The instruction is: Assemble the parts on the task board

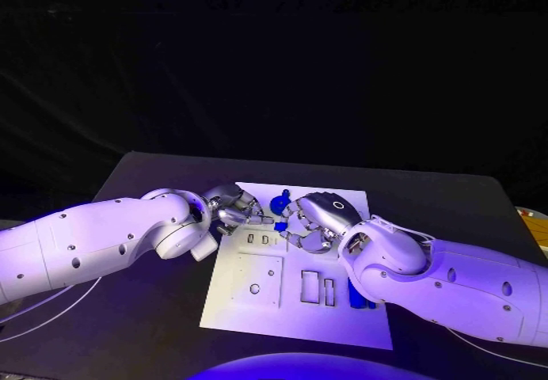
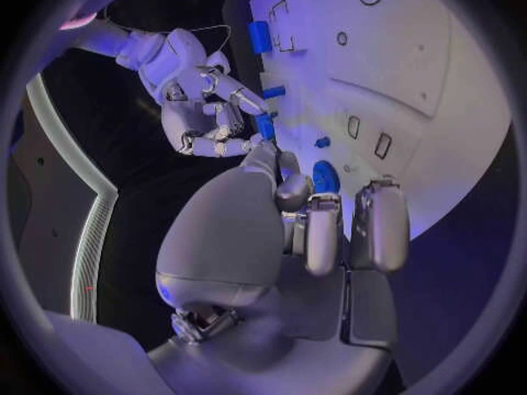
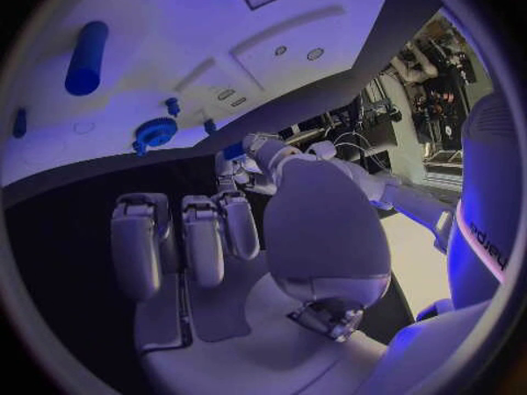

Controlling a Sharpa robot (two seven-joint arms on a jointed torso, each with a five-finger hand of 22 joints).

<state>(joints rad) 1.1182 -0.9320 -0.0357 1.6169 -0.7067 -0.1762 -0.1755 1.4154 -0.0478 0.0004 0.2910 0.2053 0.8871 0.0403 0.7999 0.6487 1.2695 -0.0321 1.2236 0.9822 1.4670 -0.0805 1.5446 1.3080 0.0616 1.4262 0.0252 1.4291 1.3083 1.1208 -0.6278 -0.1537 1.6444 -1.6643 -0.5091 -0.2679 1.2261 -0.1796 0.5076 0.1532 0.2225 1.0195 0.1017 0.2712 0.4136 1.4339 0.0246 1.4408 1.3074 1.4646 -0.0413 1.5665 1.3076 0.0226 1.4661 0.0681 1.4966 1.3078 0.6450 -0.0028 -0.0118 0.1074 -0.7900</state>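
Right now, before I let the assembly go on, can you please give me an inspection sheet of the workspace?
Surface: black table, task board lying flat in its middle.
Job's things: blue toothed wheel, blue cylinder and small blue peg on the board; several slots are unfilled.
Clutter: nothing seen.
Hands: left hand over the board's far end, fingers nearly closed, holding nothing. Right hand faces it; a small blue piece sits at its fingertips, grip unclear.
Cables: thin pale cable beside the left arm.
Surroundings: dark; equipment seen beyond the table.
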